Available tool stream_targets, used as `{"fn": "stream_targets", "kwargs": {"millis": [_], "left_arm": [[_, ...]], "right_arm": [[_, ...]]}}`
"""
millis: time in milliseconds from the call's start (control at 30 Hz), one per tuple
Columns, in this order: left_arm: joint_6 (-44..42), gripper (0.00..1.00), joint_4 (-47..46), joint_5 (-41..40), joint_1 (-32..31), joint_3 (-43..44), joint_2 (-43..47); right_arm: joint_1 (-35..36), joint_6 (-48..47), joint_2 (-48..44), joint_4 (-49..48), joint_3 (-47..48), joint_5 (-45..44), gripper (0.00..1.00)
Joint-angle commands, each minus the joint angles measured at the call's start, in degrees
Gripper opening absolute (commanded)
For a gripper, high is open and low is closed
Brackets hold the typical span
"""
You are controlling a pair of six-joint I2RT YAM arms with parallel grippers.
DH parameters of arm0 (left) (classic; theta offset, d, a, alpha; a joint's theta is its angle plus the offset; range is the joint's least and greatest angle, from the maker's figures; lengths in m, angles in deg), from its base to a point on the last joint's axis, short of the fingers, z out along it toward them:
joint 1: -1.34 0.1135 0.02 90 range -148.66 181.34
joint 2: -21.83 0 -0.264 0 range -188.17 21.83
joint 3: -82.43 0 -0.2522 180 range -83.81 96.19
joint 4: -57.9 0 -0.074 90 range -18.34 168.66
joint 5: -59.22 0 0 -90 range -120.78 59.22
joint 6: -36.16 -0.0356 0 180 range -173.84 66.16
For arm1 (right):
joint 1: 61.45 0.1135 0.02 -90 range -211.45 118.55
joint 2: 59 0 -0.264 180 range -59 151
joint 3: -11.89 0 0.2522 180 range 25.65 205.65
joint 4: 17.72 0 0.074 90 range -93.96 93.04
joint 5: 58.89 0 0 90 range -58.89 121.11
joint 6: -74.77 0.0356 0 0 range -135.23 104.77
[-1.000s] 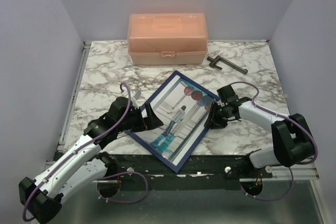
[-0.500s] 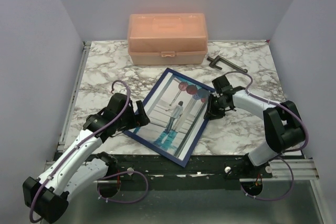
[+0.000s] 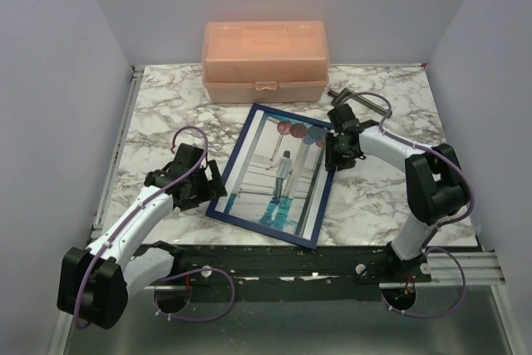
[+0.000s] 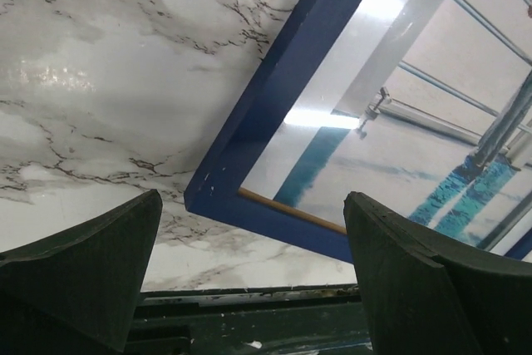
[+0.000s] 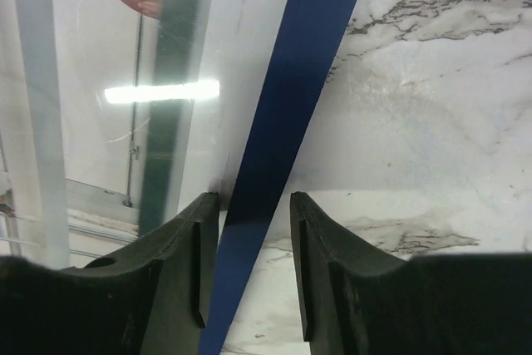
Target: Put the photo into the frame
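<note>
The frame [image 3: 260,229], navy blue, lies flat on the marble table with the photo [image 3: 278,174] inside it, picture side up. My right gripper [image 3: 334,151] sits on the frame's right rail near the upper right corner. In the right wrist view the blue rail [image 5: 299,81] runs between the two fingers, which stand apart around it [image 5: 254,199], with the glossy photo [image 5: 100,122] to the left. My left gripper [image 3: 216,190] stands wide open just left of the frame's lower left corner [image 4: 249,147], gripping nothing [image 4: 252,201].
A peach plastic box [image 3: 264,60] stands at the back of the table. A dark metal L-shaped tool [image 3: 359,100] lies behind my right gripper. The table's black front edge [image 3: 274,255] runs just below the frame's lower corner. Grey walls close in both sides.
The frame has turned and slid away from the front edge toward the table's middle. My right gripper moved back with its right rail and widened slightly. My left gripper followed along the left side, still open.
</note>
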Motion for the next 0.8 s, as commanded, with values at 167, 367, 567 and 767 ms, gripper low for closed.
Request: {"fn": "stream_targets", "kwargs": {"millis": [167,367,567,767], "left_arm": [[-1.5,0.92,-10.2,2.9,0.8,-2.1,-7.4],[-1.7,0.90,-15.3,7.7,0.7,-3.4,-11.4],[-0.9,0.87,-19.6,12.3,0.7,-6.0,-12.6],[1.1,0.81,-22.7,15.5,-0.1,-9.6,-10.9]], "right_arm": [[-0.7,3.2,-2.0,-0.7,-2.9,10.6,0.69],[-1.9,5.8,-5.8,-5.4,-9.0,19.6,0.77],[-2.0,8.0,-5.5,-10.2,-11.9,27.2,0.80],[-2.0,8.8,-2.8,-11.9,-10.5,30.1,0.80]]}}
